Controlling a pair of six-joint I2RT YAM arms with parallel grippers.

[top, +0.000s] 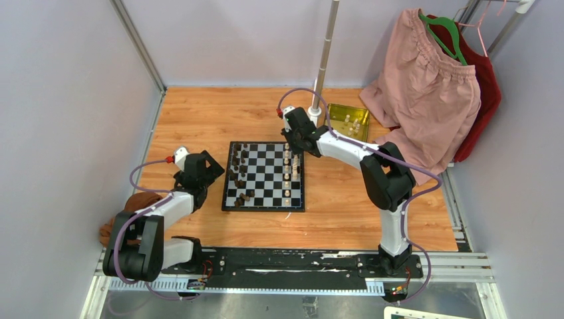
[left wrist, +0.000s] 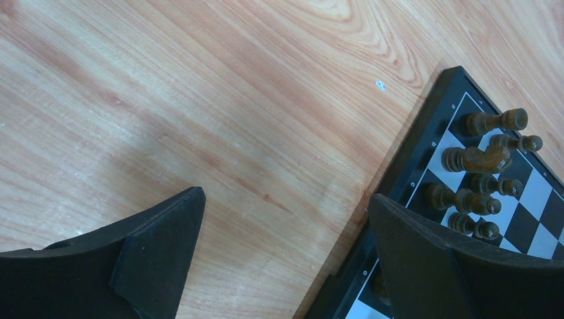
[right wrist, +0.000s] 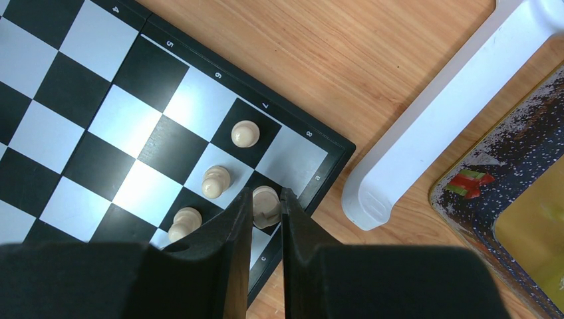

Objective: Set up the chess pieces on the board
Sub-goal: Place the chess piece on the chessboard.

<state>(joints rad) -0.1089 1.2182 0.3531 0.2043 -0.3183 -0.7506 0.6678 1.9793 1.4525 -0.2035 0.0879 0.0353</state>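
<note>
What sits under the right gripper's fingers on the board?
A cream piece clamped in the right gripper, beside three other cream pieces. Its fingers hide the piece's base and the board square beneath.

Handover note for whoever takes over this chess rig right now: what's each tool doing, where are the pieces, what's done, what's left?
Left tool: open, empty, over the table just off the board's left edge.
Right tool: closed on a cream piece at the board's far right corner.
Done: dark pieces are grouped along the left edge, several cream pieces stand along the right edge. Both sides have gaps.
Left: set the held piece down, fetch the few cream ones lying in the gold tin, then fill both sides.
</note>
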